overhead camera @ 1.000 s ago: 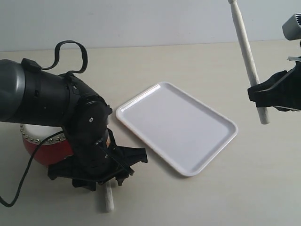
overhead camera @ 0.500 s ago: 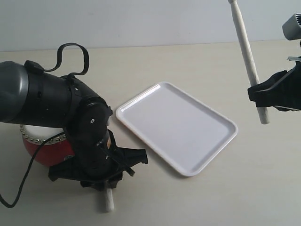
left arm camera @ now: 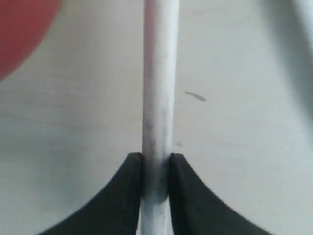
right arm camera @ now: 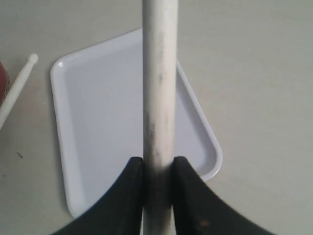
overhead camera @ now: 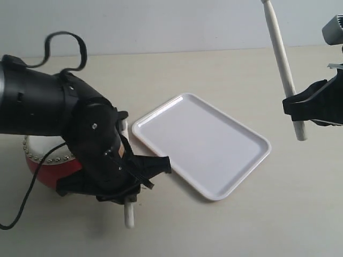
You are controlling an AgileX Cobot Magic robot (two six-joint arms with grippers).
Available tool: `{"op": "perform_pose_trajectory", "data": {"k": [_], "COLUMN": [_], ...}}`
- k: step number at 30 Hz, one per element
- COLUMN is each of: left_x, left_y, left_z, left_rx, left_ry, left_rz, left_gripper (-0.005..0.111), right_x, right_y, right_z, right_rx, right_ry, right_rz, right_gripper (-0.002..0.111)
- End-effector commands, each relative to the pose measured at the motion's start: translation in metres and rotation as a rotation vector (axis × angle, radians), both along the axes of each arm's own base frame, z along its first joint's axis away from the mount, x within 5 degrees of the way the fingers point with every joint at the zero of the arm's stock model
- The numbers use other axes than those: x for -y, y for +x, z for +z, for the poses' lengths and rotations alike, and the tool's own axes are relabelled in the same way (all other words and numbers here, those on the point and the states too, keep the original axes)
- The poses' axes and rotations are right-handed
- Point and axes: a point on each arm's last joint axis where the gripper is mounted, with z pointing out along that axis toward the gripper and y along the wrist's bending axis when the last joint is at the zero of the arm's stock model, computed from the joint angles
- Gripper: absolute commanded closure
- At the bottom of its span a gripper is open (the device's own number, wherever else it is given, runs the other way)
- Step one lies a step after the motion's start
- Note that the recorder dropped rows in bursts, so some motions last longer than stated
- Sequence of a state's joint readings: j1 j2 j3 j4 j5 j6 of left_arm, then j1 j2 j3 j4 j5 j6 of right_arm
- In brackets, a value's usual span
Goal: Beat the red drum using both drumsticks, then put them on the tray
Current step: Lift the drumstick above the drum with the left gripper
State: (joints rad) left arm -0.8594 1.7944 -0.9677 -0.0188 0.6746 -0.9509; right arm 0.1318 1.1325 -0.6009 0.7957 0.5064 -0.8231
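Note:
The red drum [overhead camera: 45,172] sits at the left, mostly hidden under my left arm; its red side also shows in the left wrist view [left arm camera: 19,29]. My left gripper [overhead camera: 127,188] [left arm camera: 156,159] is shut on one pale drumstick [overhead camera: 129,217] [left arm camera: 159,73] right beside the drum, close over the table. The stick's butt end pokes out below the jaws. At the right, my right gripper [overhead camera: 295,106] [right arm camera: 159,164] is shut on the other drumstick [overhead camera: 281,59] [right arm camera: 160,73], held nearly upright above the table. The white tray [overhead camera: 201,144] [right arm camera: 98,122] lies between the arms with nothing on it.
A black cable [overhead camera: 64,40] loops above the left arm, and another trails off to the lower left. The beige table [overhead camera: 236,75] runs back to a pale wall. In the right wrist view the left drumstick's tip [right arm camera: 30,59] shows beside the tray.
The left gripper's jaws have closed onto the drumstick lying by the drum. The left arm has shifted, and the stick's end sits a little higher. The right arm and its stick have not moved.

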Motion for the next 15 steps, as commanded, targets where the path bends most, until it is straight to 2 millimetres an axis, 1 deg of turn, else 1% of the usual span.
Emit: {"op": "perform_pose_trajectory", "data": {"k": [1, 4, 6, 10, 12, 13, 15], "left_x": [-0.005, -0.009, -0.016, -0.041, -0.064, -0.076, -0.106], "left_y": [-0.001, -0.001, -0.004, -0.015, -0.026, -0.031, -0.045], "left_z": [0.033, 0.056, 0.072, 0.114, 0.134, 0.139, 0.146], "left_rx": [0.091, 0.183, 0.242, 0.421, 0.487, 0.504, 0.532], "left_ry": [-0.072, -0.101, -0.104, -0.114, -0.095, -0.085, -0.050], "left_rz": [-0.040, -0.096, -0.144, -0.205, -0.213, -0.221, -0.249], "left_gripper": [0.107, 0.107, 0.107, 0.107, 0.107, 0.107, 0.107], "right_x": [-0.001, -0.002, -0.004, -0.013, -0.019, -0.021, -0.025], "right_y": [-0.002, -0.003, -0.004, -0.004, -0.004, -0.003, -0.004], "right_z": [-0.001, -0.001, 0.001, 0.020, 0.033, 0.040, 0.052], "right_rx": [-0.020, -0.048, -0.070, -0.092, -0.103, -0.106, -0.120], "right_ry": [0.024, 0.034, 0.032, 0.043, 0.031, 0.020, -0.008], "right_rz": [-0.013, -0.002, 0.020, 0.091, 0.126, 0.137, 0.146], "right_gripper": [0.108, 0.108, 0.108, 0.108, 0.108, 0.108, 0.108]}}
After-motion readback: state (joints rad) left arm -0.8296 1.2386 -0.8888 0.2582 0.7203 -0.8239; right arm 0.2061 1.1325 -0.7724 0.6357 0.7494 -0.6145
